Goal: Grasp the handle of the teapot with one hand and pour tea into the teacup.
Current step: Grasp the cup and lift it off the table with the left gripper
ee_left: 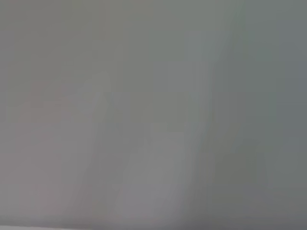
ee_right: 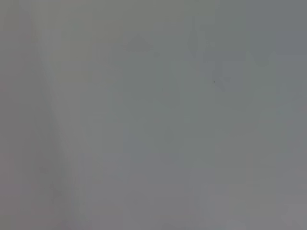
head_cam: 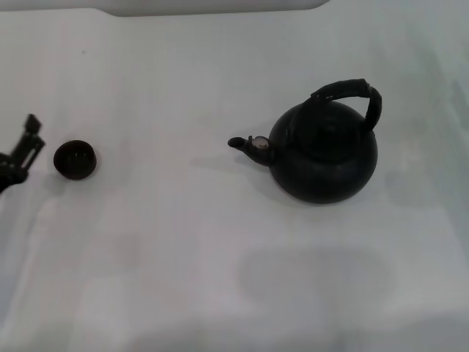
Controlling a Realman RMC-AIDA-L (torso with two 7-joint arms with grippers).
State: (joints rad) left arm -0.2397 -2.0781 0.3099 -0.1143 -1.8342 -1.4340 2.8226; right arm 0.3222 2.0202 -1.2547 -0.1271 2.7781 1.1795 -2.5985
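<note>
1. Head view, far left edge: the left claw [head_cam: 22, 150] pokes in at about nine o'clock of the scene. Only part of it shows, and whether its fingers stand wide or narrow I cannot tell. It holds nothing that can be seen.
2. Just beside that claw, toward three o'clock from it, the teacup [head_cam: 75, 160] sits upright on the white table [head_cam: 168, 257], mouth up. Claw and cup look close but not touching.
3. Well apart from the cup, again toward three o'clock, stands the teapot [head_cam: 324, 154]. Its short spout with the small silvery cap points to nine o'clock, straight at the cup, so the pot's long axis runs along the line between the two.
4. Over the pot's top arches the handle [head_cam: 350, 94], upright, tipped slightly toward the two o'clock side, spanning roughly along the spout line. Nothing grips it yet.
5. The right claw is not in any view; both wrist views show only a blank pale surface.
6. My judgement: the grasp has not begun. The pot lies on the robot's right half, so the right arm seems the nearer one for the handle, while the left claw is next to the cup, far from the pot.
7. No brand, label or writing can be read on any of the things.
</note>
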